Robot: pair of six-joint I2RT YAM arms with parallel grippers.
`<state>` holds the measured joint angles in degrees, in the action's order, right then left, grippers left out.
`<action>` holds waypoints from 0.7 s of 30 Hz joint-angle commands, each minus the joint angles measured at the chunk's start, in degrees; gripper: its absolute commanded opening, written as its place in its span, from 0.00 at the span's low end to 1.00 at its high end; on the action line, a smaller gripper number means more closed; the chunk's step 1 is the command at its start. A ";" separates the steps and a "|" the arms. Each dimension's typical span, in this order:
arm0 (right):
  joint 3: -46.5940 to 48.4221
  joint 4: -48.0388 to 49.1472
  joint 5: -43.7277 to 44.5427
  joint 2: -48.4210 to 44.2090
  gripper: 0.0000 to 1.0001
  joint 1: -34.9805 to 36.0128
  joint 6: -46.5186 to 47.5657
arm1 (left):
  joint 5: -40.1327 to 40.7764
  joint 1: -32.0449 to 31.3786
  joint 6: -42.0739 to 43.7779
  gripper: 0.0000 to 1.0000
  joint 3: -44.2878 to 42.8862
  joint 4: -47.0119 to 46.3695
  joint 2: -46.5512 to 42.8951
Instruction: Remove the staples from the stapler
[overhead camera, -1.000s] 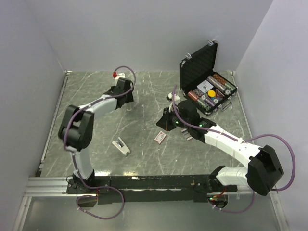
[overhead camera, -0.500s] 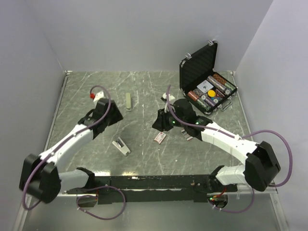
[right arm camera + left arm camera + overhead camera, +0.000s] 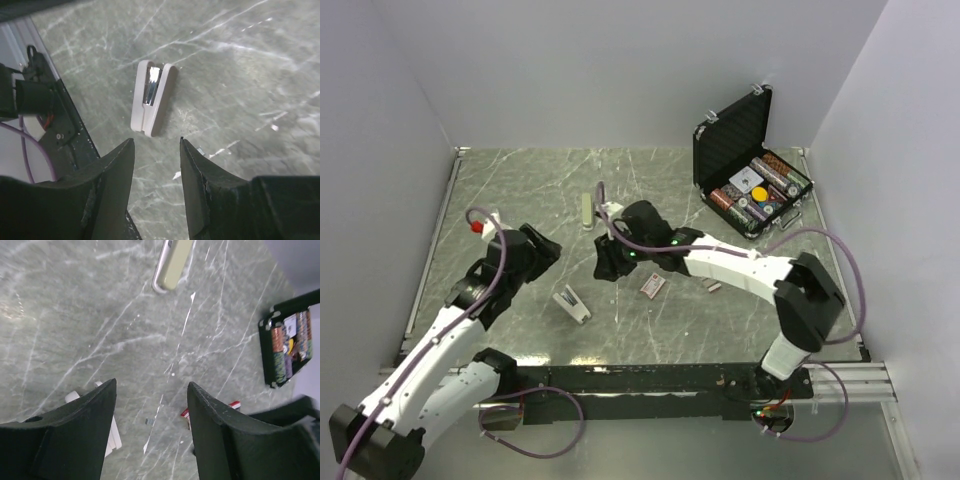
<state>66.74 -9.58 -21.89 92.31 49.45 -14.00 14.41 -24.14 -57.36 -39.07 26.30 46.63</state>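
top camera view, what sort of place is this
Likely a robot test cell: white walls box in a marbled table, left arm and right arm are bolted to a rail at its near edge, and a case of poker chips lies open.

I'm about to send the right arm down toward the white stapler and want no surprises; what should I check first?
1. Right gripper open and empty: ok.
2. Left gripper open and empty: ok.
3. White stapler lies ahead of the right gripper, not touched, nothing between them: ok.
4. Stapler emptied: cannot tell; shiny metal shows in its channel.
5. Pink box apart from the stapler: ok.
6. Grippers apart from each other: ok, though near.
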 commanded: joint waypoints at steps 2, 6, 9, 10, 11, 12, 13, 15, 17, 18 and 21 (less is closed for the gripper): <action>6.46 -1.31 -0.35 6.99 0.49 2.05 1.43 | 5.71 0.06 0.14 0.63 -5.75 5.59 -3.91; 10.24 -2.36 0.36 11.91 0.49 3.81 1.61 | 5.19 0.06 0.24 0.63 -5.67 6.39 -5.93; 13.06 -3.86 1.93 15.43 0.50 4.95 1.69 | 3.87 0.06 -0.38 0.63 -4.62 5.69 -7.08; 13.76 -4.21 2.29 16.22 0.52 5.21 1.78 | 3.78 0.06 -0.64 0.63 -4.35 5.60 -7.43; 14.38 -4.48 2.81 17.10 0.53 5.56 1.96 | 3.34 0.06 -0.64 0.63 -4.00 5.51 -7.78; 14.99 -4.83 3.43 17.89 0.54 5.66 1.87 | 3.17 0.06 -0.47 0.63 -3.65 5.25 -8.31; 15.52 -5.09 3.52 18.60 0.54 5.74 1.87 | 3.08 0.06 -0.29 0.63 -3.38 5.16 -8.83; 16.23 -5.18 3.52 19.66 0.55 6.09 1.70 | 3.60 0.06 -0.12 0.63 -3.29 5.68 -9.80; 16.49 -5.01 4.22 20.62 0.55 6.36 1.26 | 4.22 0.06 0.41 0.63 -3.64 6.30 -10.68; 16.75 -5.01 4.40 21.32 0.55 6.45 0.99 | 4.57 0.06 0.67 0.63 -3.91 6.91 -11.12; 18.59 -5.88 4.31 23.52 0.55 6.88 0.64 | 4.83 0.06 1.11 0.63 -4.17 7.71 -12.18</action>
<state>81.65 -14.37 -18.83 113.84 55.66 -12.99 18.33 -24.14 -57.65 -42.63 32.51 36.10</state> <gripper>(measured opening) 0.548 0.630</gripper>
